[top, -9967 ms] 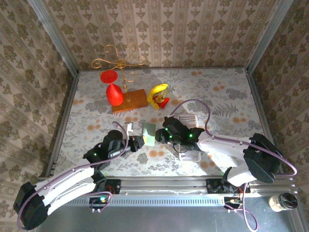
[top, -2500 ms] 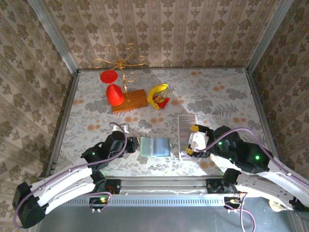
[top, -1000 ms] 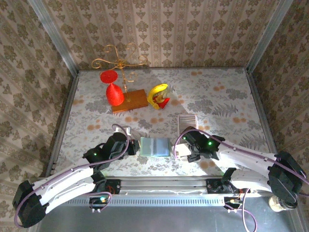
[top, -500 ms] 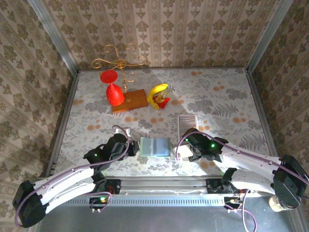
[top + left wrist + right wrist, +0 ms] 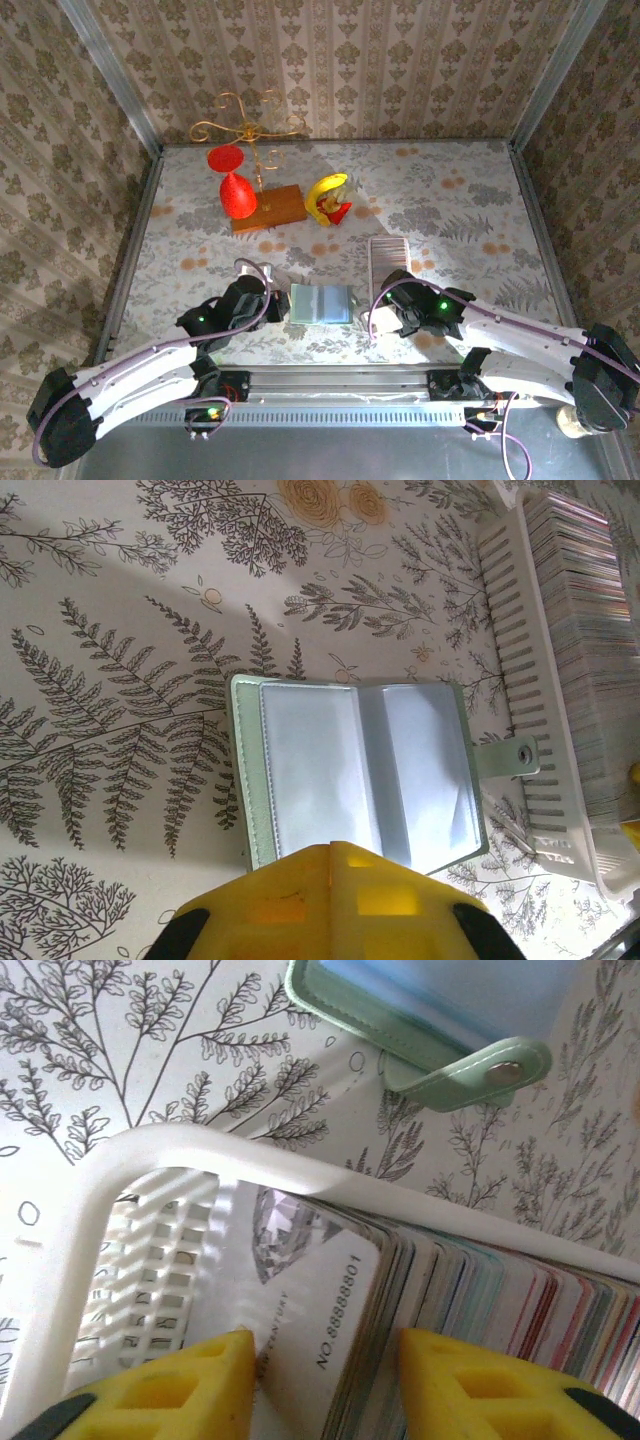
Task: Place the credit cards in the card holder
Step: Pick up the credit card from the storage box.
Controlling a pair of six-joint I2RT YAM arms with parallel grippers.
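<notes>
The card holder (image 5: 320, 303) lies open and flat on the patterned table, sage-green rim around a bluish-grey inside (image 5: 355, 770), its snap strap (image 5: 480, 1075) pointing toward the cards. My left gripper (image 5: 335, 852) is shut, its yellow tips over the holder's near edge. The credit cards (image 5: 385, 262) stand as one long ribbed strip (image 5: 580, 650) in a white slotted tray (image 5: 200, 1150). My right gripper (image 5: 325, 1360) is open at the strip's near end. Its fingers (image 5: 200, 1385) straddle the front silvery card (image 5: 320, 1300) and several behind it.
A gold wire stand with red ornaments on a wooden base (image 5: 262, 205) and a yellow banana toy (image 5: 328, 195) sit at the back. Metal rails and wallpapered walls fence the table. A jar (image 5: 582, 420) stands outside at the near right.
The holder, held up between both grippers ten seconds ago, now lies open on the table. The right gripper has swung in and settled over the near end of the cards; the left barely moved.
</notes>
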